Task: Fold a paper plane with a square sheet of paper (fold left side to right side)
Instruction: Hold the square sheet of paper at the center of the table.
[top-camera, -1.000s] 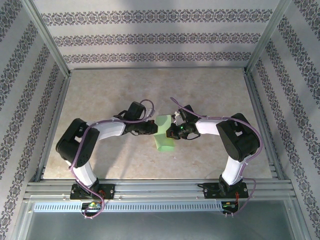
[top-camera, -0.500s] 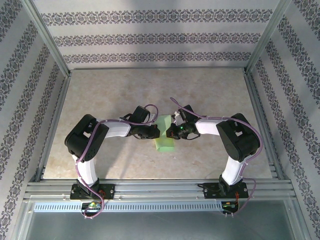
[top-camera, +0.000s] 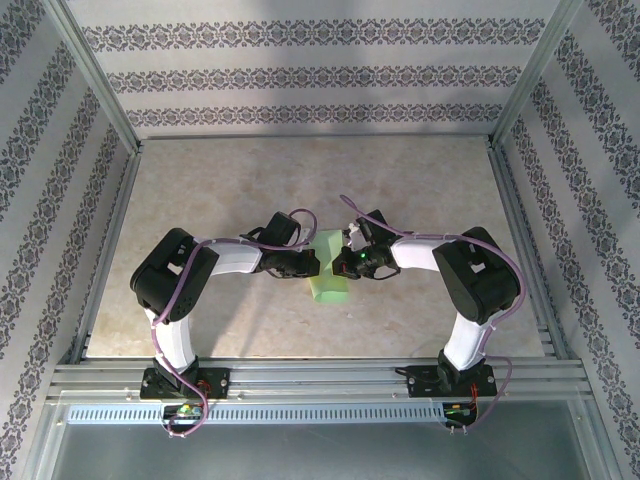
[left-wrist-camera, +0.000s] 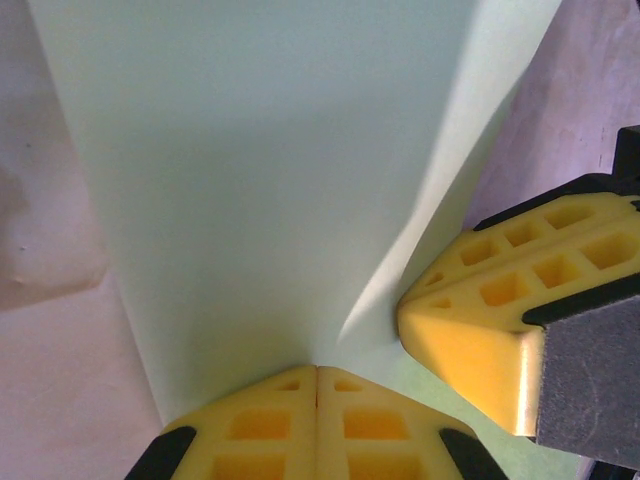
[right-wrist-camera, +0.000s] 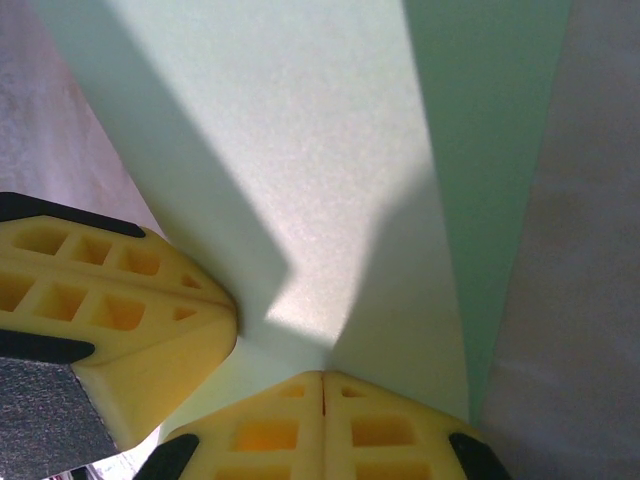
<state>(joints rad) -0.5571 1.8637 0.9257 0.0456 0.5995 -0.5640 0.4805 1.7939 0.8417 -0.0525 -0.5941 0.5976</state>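
The left gripper (left-wrist-camera: 317, 378) and right gripper (right-wrist-camera: 322, 382) are both sitting closed, tips pressing on the square sheet of paper (top-camera: 328, 288) that's lying lengthwise near-to-far between them, equally close to each.

Top cam: high behind the bases, looking down on the whole table (top-camera: 200, 190). Wrist cams v close on the square sheet of paper (top-camera: 330, 285), prob its middle; L cam catches right gripper (left-wrist-camera: 470, 310) at 4 o'clock, R cam left gripper (right-wrist-camera: 150, 330) at 8.
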